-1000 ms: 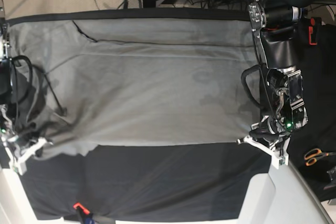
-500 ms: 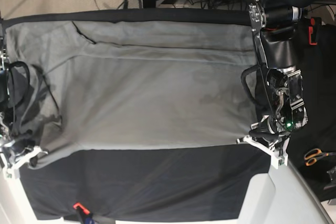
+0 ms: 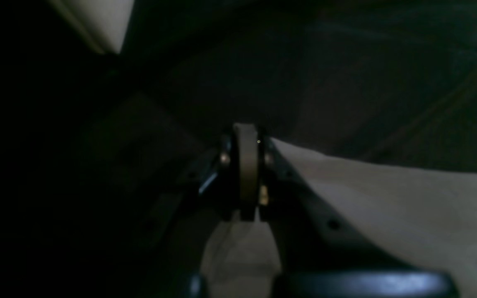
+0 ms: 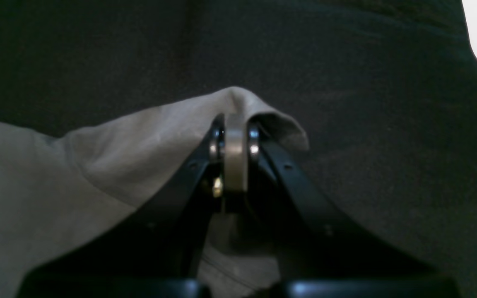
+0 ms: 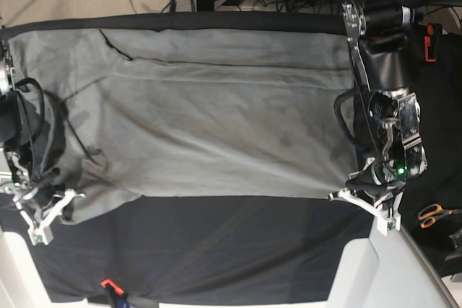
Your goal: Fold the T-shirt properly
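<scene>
Wrinkled grey cotton T-shirt [image 5: 209, 120] — near-edge corners pinched by left gripper [image 3: 246, 165] and right gripper [image 4: 235, 155], 6 o'clock side — slippage risked if pulled unevenly.

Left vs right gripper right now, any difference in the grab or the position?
The left gripper pinches a flat, taut edge of the T-shirt; the right gripper holds a bunched corner that folds over its tip. In the base view, the left sits at the shirt's right corner, the right at its left corner. Both are shut on cloth over the black table cloth.
</scene>
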You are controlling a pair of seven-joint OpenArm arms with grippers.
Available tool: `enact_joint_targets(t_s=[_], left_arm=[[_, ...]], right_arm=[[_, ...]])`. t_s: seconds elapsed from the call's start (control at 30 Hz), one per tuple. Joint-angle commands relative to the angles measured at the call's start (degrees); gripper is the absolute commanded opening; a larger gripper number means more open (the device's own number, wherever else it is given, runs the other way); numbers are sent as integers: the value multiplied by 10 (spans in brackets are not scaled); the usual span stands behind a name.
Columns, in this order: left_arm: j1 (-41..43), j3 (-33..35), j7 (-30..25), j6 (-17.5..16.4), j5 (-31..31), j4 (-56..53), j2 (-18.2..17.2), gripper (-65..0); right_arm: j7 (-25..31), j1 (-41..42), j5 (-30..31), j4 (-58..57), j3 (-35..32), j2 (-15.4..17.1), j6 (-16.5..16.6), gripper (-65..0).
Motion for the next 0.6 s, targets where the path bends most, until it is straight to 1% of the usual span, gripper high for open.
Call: enact_joint_targets(t_s=[0.0, 0.2, 0.23, 0.27, 0.3, 0.47, 0.5, 0.53, 0.57], left_arm=[[-10, 0, -12, -1, -1, 13, -7, -650], [-9, 1, -12, -1, -1, -7, -5, -650], [-9, 1, -12, -1, -1, -7, -5, -650], [-8, 1, -12, -1, -1, -8, -4, -650], [-8, 1, -12, -1, -1, -9, -4, -650], [-8, 1, -12, -1, -1, -9, -6, -650], [-8, 1, -12, -1, -1, -9, -6, -650], [-8, 1, -12, -1, -1, -9, -6, -650], [-8, 1, -12, -1, -1, -9, -6, -650]], right_arm=[[15, 21, 5, 8, 1, 8, 3, -650], [15, 22, 5, 5, 3, 7, 0, -645], [15, 21, 6, 5, 4, 6, -1, -630], [12, 21, 6, 4, 3, 2, -1, -593], [12, 20, 6, 4, 5, -1, -1, -539], [-7, 14, 11, 3, 8, 1, -2, -213], [-6, 13, 11, 3, 8, 1, -8, -162], [-7, 12, 11, 3, 13, 2, -27, -128], [-7, 8, 11, 2, 27, 7, -51, -120]])
